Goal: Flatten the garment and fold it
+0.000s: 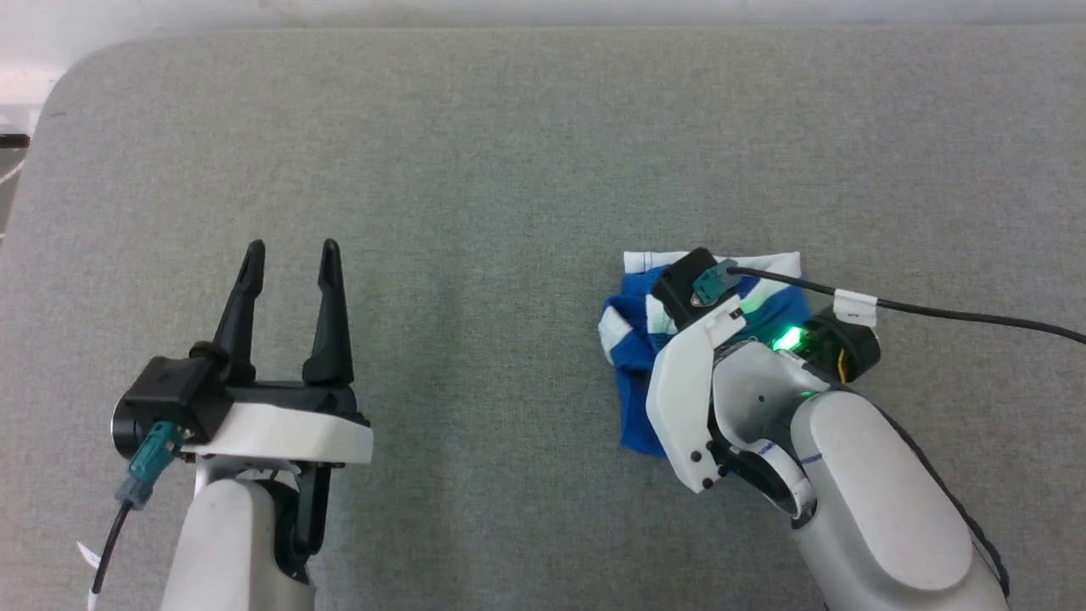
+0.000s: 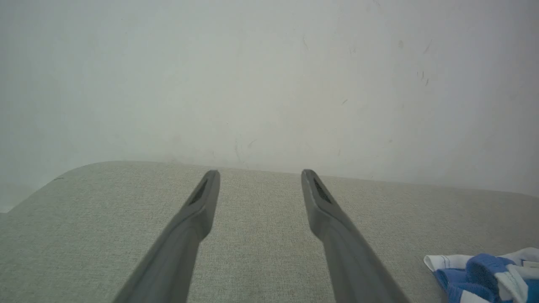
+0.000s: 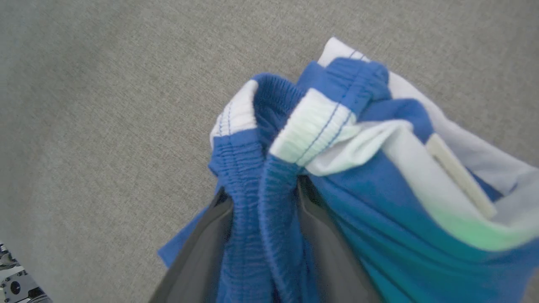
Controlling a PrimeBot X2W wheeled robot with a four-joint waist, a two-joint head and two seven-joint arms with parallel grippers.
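Observation:
The garment (image 1: 632,356), bright blue shorts with white stripes, lies bunched up on the grey padded table at the right of the head view. My right gripper (image 3: 263,191) is partly open at its gathered blue elastic waistband, which lies between the two dark fingers (image 3: 202,244). A small white label (image 3: 459,176) shows on the pale lining. The right wrist hides much of the cloth in the head view. My left gripper (image 1: 291,250) hovers open over bare table at the lower left, well apart from the shorts. A corner of the garment (image 2: 488,273) shows at the left wrist view's lower right.
The grey fabric table (image 1: 475,153) spreads wide, with a rounded far-left corner (image 1: 81,68) and a pale wall (image 2: 269,84) behind it. A black cable (image 1: 976,316) runs from the right wrist off to the right.

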